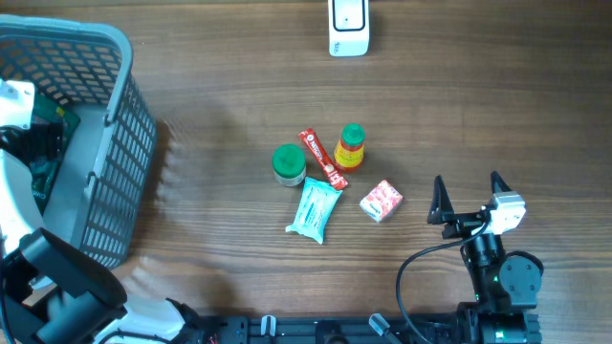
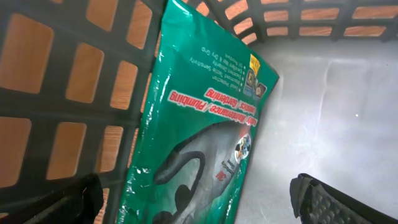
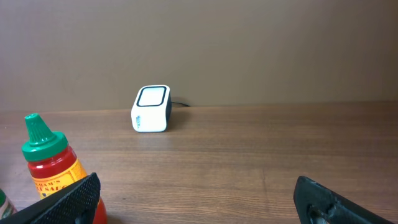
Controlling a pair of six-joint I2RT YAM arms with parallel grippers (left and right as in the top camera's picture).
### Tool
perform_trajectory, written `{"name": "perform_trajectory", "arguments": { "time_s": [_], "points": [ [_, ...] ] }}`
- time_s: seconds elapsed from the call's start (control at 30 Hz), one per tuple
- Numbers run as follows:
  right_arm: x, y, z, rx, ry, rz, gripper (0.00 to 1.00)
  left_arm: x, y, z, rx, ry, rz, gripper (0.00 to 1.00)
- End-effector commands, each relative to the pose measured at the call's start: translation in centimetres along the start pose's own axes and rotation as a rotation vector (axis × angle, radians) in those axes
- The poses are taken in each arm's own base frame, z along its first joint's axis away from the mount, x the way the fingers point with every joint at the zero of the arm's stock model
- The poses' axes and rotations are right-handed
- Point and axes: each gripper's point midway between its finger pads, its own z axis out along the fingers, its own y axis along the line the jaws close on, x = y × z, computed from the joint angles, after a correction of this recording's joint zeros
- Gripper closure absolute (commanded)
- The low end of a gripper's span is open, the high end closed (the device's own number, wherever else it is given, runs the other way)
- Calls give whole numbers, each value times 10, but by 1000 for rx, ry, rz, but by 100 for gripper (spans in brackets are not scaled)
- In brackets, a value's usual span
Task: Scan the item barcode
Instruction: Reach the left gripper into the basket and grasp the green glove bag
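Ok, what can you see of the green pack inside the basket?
The green pack is a glossy, crinkled plastic sachet with white and pink lettering, a dark glove picture and a small yellow badge. It leans tilted against the lattice wall of the basket, above the grey floor. Open fingers of the left gripper flank its near end, not visibly touching.

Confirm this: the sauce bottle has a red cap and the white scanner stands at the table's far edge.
No: the sauce bottle has a green cap, clear in the right wrist view. The white scanner does stand at the far edge.
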Motion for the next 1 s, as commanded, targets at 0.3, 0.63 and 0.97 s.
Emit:
{"name": "perform_trajectory", "arguments": {
  "time_s": [0.3,0.63,0.97],
  "points": [
    [-2,1,0,-3,-12,-15,0,29,-9,32,52,89,-4,1],
    [-2,1,0,-3,-12,-15,0,31,-65,30,360,32,-120,0],
    [-2,1,0,-3,-12,-15,0,85,-124,59,514,188,-190,0]
  ]
}}
